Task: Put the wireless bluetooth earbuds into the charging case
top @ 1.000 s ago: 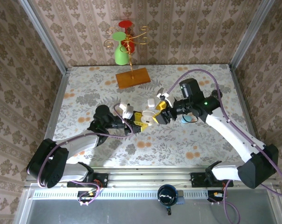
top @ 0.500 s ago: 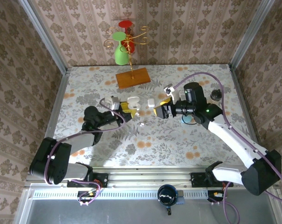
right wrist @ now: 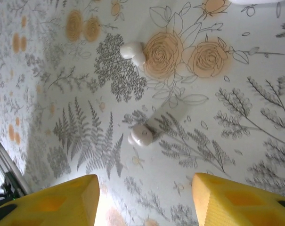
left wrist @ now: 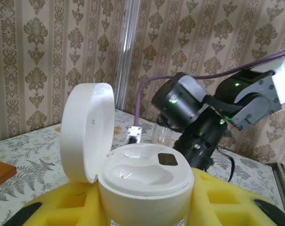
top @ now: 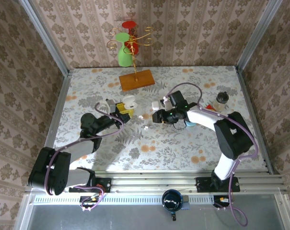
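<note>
My left gripper (top: 124, 107) is shut on a white charging case (top: 129, 101), held upright with its lid open. In the left wrist view the lid (left wrist: 85, 132) stands up at the left, and the case body (left wrist: 144, 186) sits between yellow fingers (left wrist: 227, 202); its wells look bare. Two white earbuds (top: 141, 116) (top: 147, 128) lie on the flowered table between the arms. My right gripper (top: 156, 116) hangs open just right of them. From the right wrist, one earbud (right wrist: 142, 135) lies ahead of the open gripper (right wrist: 144, 200) and the other earbud (right wrist: 133, 51) lies farther off.
A wooden base (top: 136, 79) with a gold wire stand, a green vase (top: 124, 52) and a red piece stands at the back. A pale blue object (top: 189, 123) lies under the right arm. A small jar (top: 221, 100) stands at the right.
The two grippers have drawn apart. The left one pulled back left with the case. The right arm folded in and its open gripper dropped low beside the earbuds.
</note>
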Available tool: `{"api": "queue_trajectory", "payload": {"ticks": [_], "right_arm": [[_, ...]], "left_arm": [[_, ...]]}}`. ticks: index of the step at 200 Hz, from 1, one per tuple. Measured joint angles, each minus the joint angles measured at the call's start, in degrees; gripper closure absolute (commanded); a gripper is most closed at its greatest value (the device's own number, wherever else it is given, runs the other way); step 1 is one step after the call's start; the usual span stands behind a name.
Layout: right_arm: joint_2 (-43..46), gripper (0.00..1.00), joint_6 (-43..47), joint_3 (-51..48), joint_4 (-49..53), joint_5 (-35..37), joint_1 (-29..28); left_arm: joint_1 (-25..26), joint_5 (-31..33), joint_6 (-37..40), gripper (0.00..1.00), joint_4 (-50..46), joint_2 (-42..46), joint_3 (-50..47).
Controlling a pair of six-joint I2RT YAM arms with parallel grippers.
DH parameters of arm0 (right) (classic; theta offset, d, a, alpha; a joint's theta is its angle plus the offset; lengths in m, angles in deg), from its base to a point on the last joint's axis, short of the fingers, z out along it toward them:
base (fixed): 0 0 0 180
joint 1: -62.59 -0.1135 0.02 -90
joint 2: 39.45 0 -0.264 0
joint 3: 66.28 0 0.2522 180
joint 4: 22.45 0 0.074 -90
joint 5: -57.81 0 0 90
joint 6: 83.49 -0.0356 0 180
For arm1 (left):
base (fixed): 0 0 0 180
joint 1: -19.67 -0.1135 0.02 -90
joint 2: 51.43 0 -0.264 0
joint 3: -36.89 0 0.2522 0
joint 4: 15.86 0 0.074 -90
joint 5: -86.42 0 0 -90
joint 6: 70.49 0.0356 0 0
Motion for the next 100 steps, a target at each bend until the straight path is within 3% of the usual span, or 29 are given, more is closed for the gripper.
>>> {"api": "queue_trajectory", "payload": {"ticks": [37,100], "right_arm": [[-9.44,0.44,1.7,11.34,0.39,-1.33,-0.92],[-25.42,0.43,11.52,33.99,10.58,-4.13,-1.79]], "left_arm": [[0.0,-0.04,0.0,0.76,-0.02,0.04,-0.55],[0.0,-0.33,0.0,0.76,-0.02,1.03,-0.87]]}}
